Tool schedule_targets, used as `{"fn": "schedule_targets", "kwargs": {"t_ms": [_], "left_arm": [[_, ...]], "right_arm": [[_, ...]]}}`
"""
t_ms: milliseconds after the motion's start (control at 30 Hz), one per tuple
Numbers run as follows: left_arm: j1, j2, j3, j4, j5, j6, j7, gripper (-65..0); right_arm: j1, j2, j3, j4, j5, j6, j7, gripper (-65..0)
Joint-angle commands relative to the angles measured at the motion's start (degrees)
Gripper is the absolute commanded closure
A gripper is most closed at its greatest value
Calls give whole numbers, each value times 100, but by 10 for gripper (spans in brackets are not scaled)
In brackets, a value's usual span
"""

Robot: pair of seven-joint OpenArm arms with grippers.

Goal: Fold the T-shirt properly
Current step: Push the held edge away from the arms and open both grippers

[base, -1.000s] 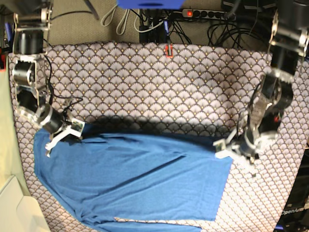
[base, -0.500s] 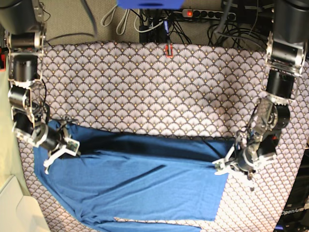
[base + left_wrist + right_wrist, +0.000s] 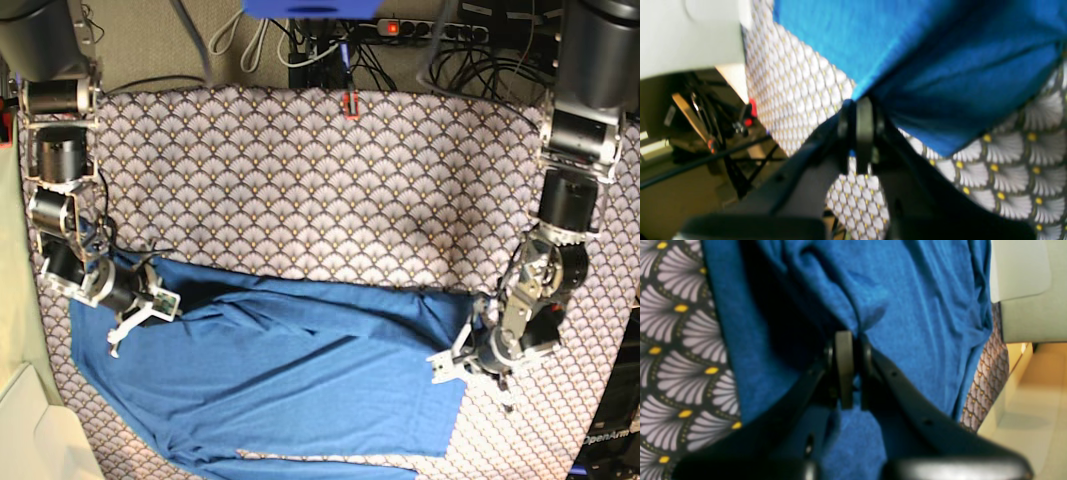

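1. One scallop-patterned table cloth [image 3: 300,170] covers the whole work surface, stretching out beyond both pincers and showing bare on the far side of them.
2. Spread over the near part of that cloth lies the T-shirt [image 3: 290,390], plain medium blue, reaching from one pincer across to the other and onward toward the near edge.
3. At the shirt's edge on the base view's right sits the left gripper [image 3: 447,365]; the wrist view shows the left gripper [image 3: 857,133] with its jaws pressed together on a blue corner, the fabric fanning away from the tips and patterned cloth showing beneath.
4. On the base view's left, the right gripper [image 3: 128,325] sits on the shirt's opposite edge; up close the right gripper [image 3: 848,370] is clamped onto a pinched ridge of blue knit, with more fabric lying under and past the fingers.
5. Between the two pincers the shirt's far edge sags in loose creases.
6. Beside the right pincer, off the cloth, stands a pale box [image 3: 30,430]; its contents cannot be told.
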Motion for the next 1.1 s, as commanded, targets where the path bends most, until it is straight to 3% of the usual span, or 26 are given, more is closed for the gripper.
{"fn": "schedule_targets", "kwargs": {"t_ms": [0,167,267,333,433,567,667,800,900,1067], "left_arm": [[-212,-43,-39,51,15,75,-32,-8],[-212,-52,-39,51,15,75,-32,-11],[-212,-78,-39,51,15,75,-6,-55],[-212,-87,-56,51,15,75,-6,-149],[-212,-139,-65,42,15,75,3,-339],[-186,-219,-65,42,15,75,3,-551],[-186,-254,-92,104,7,75,3,-650],[-115,-438,-417,332,-29,75,3,-650],[421,-474,-795,1027,-37,75,-41,-650],[1573,-579,-698,2222,-37,75,-32,-650]], "right_arm": [[185,83,30,93,119,-69,86,0],[194,100,48,93,119,-69,69,0],[194,100,48,93,110,-69,-107,-56],[194,100,48,93,110,-69,-459,-115],[264,100,48,93,110,-69,-696,-175],[343,100,83,119,110,-69,-705,-186],[334,100,452,199,110,-69,-705,-188],[132,65,918,664,110,-69,-705,-187],[-219,12,1217,1253,119,-69,-705,-186],[-914,-436,1718,2203,119,-69,-705,-188]]}}
